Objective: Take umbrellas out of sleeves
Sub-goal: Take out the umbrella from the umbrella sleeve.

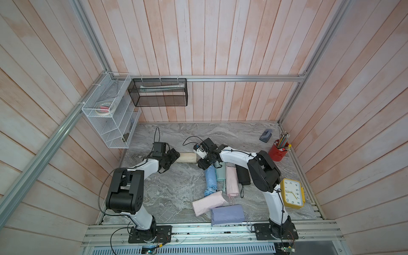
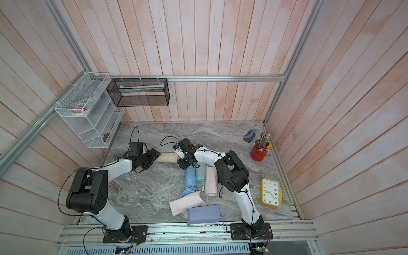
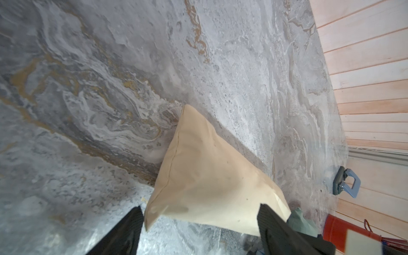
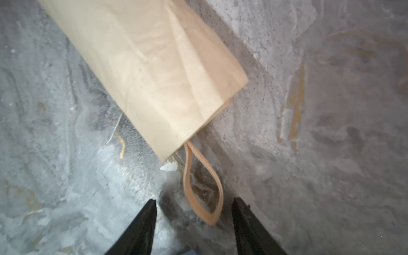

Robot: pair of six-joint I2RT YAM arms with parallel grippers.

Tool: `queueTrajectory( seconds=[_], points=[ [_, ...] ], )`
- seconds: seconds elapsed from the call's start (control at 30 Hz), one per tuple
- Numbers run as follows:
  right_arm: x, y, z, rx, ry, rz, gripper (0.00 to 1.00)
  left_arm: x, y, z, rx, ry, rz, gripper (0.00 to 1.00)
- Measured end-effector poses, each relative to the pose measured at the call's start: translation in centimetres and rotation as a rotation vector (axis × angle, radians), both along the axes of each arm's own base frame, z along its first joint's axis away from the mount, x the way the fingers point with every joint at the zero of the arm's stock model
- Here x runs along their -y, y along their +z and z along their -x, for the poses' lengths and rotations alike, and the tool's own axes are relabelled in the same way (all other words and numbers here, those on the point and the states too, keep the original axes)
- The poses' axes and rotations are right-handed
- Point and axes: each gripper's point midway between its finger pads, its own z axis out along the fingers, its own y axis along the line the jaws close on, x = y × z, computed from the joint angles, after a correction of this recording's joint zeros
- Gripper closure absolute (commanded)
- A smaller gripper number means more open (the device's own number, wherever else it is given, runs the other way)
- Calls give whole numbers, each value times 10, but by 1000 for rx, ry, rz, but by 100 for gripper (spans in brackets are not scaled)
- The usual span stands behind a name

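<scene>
- Beige fabric sleeve (image 1: 187,157), smooth and filled out, lies flat on the grey marbled counter (image 1: 172,189), lengthwise between the two claws.
- Sleeve mouth faces the right claw (image 4: 194,199). A peach woven cord loop (image 4: 186,176) trails out of the mouth onto the counter. The umbrella body is hidden inside the fabric.
- Right claw: closing, jaws apart, one on each side of the loop's end. In the right wrist view neither finger touches the cord.
- Left claw (image 3: 201,209): jaws stand wide, straddling the sewn, closed end of the sleeve. One finger overlaps the sleeve's edge; the other sits just beside its corner. Cannot tell whether the fingers press on the fabric.
- Under and beside the right arm, side by side in a top view: light blue bundle (image 1: 210,181), mint pouch (image 1: 220,174), pink pouch (image 1: 231,181), black pouch (image 1: 242,176). Cords trail from the pink and black ones.
- Nearer the front rail: second pink pouch (image 1: 208,204) and lavender pouch (image 1: 227,214), touching each other.
- Along the counter's right side, well apart from the sleeve: red cup of pencils (image 1: 277,152), yellow clock (image 1: 292,193), grey-blue punch (image 1: 265,135).
</scene>
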Motion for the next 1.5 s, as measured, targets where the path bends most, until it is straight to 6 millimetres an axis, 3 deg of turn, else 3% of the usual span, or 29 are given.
queueTrajectory(
  seconds=[0.23,0.63,1.03,1.13,1.27,1.5],
  points=[
    [-2,1,-15,48,-31,48,63,-8,-3,2,-5,12,-5,15],
    [-2,-1,-11,29,-29,46,100,-22,-5,8,-7,37,-13,16],
    [-11,-1,3,-28,-15,-38,100,-30,-11,14,-22,51,-14,24],
    [-12,2,10,-51,-24,-73,100,-32,-8,15,-12,58,7,37],
    [-16,9,21,-64,-26,-107,100,-39,-8,18,-7,97,68,63],
    [-22,12,40,-84,-18,-132,100,-38,-3,15,13,119,150,65]
  ],
)
